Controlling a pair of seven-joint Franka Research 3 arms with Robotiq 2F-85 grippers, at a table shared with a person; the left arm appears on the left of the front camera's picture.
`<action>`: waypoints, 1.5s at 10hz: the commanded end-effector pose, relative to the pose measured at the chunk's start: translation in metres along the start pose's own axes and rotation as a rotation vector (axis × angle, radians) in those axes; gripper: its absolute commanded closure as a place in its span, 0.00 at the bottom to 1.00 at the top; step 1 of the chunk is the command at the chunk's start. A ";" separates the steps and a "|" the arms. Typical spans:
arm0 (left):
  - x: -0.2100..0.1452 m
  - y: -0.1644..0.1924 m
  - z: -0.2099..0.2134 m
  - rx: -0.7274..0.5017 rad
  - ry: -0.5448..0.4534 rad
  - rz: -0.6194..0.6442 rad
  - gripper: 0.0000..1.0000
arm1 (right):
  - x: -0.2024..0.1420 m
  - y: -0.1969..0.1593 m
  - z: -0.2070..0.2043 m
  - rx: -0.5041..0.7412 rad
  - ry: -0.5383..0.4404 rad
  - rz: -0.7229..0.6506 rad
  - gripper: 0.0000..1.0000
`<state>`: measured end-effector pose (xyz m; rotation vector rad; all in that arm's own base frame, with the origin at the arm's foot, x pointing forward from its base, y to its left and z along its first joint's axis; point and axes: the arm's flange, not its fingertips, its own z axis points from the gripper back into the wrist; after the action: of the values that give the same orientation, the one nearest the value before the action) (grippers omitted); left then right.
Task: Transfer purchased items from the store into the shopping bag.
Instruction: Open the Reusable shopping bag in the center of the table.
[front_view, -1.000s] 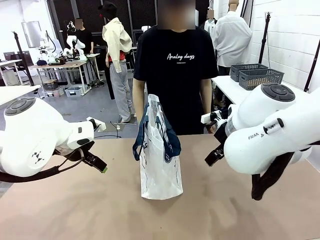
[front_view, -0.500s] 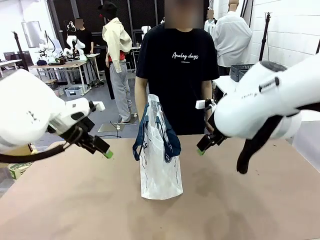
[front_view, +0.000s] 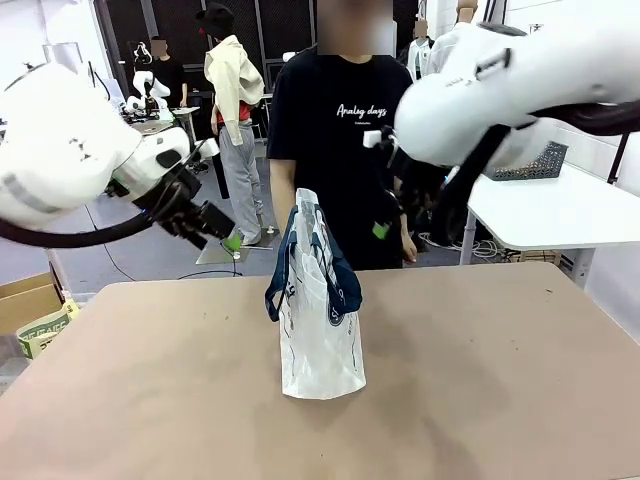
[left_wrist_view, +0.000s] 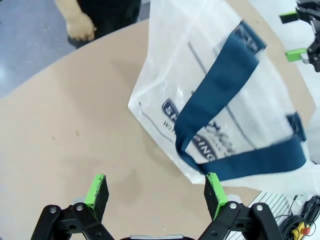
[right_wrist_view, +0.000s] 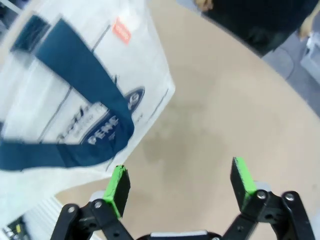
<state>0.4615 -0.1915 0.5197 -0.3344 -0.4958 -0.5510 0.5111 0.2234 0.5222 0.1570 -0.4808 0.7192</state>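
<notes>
Shopping bag (front_view: 322, 330) stands upright mid-table (front_view: 130, 400), mouth up, navy handles (left_wrist_view: 215, 95) flopped down over its sides. Standing like that it can take drops from above, but the film is limp and the mouth looks narrow, so my read is that it wants spreading first.

Left gripper (front_view: 222, 232) hangs in the air to the bag's left, about level with its top and not touching. Its jaws are wide apart with nothing between them. Right gripper (front_view: 384, 222) mirrors it on the bag's right, also spread and empty.

Both wrist cams look past the green pads at the bag's flank. I judge the arms are bracketing it, one per side, likely to catch a handle each or hold the mouth open.

Person stands just behind the bag, one hand (left_wrist_view: 80, 27) hanging by the table edge.

Bag looks flat, so I'd guess empty. Risk: it tips if a finger nudges it.
</notes>
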 end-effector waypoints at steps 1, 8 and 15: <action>0.028 0.003 -0.002 -0.014 0.012 0.002 0.00 | 0.041 -0.008 -0.012 -0.010 0.015 -0.008 0.00; 0.046 -0.036 -0.005 -0.115 0.169 0.152 0.00 | 0.073 0.007 -0.009 -0.022 0.095 -0.129 0.00; 0.070 -0.054 0.007 -0.110 0.208 0.300 0.00 | 0.116 0.007 -0.010 -0.071 0.195 -0.188 0.00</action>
<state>0.4861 -0.2667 0.5788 -0.4508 -0.2084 -0.3044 0.5877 0.3013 0.5689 0.0643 -0.3005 0.5275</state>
